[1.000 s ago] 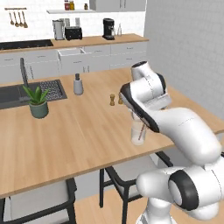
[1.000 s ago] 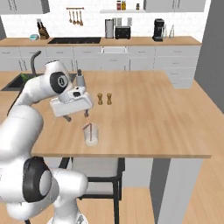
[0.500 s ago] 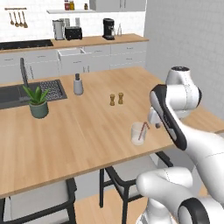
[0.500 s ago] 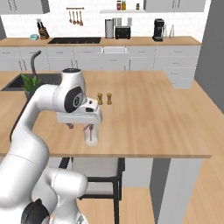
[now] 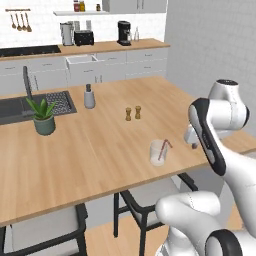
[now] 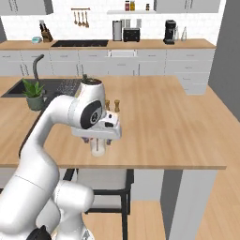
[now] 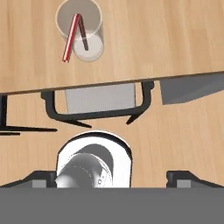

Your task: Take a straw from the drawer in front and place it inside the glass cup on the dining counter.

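The glass cup [image 5: 159, 152] stands on the dining counter [image 5: 95, 150] close to its near edge. The red-pink straw [image 5: 164, 149] leans inside it, its top over the rim. From above, the hand view shows the cup [image 7: 81, 33] with the straw [image 7: 71, 38] slanting across it. My gripper [image 7: 112, 178] is open and holds nothing. It hangs just above and beside the cup [image 6: 98, 150], over the counter's edge. In the left base view the forearm covers most of the hand. The drawer is open in the back counter.
Two small brown shakers [image 5: 132, 113] stand behind the cup, with a grey soap dispenser [image 5: 89, 96], a potted plant [image 5: 44, 116] and the dark sink [image 5: 20, 107] further left. A dark chair [image 7: 98, 103] is tucked under the counter edge below the cup.
My arm has swung away from over the cup toward the counter's near edge. The straw has left the gripper and stays leaning in the cup.
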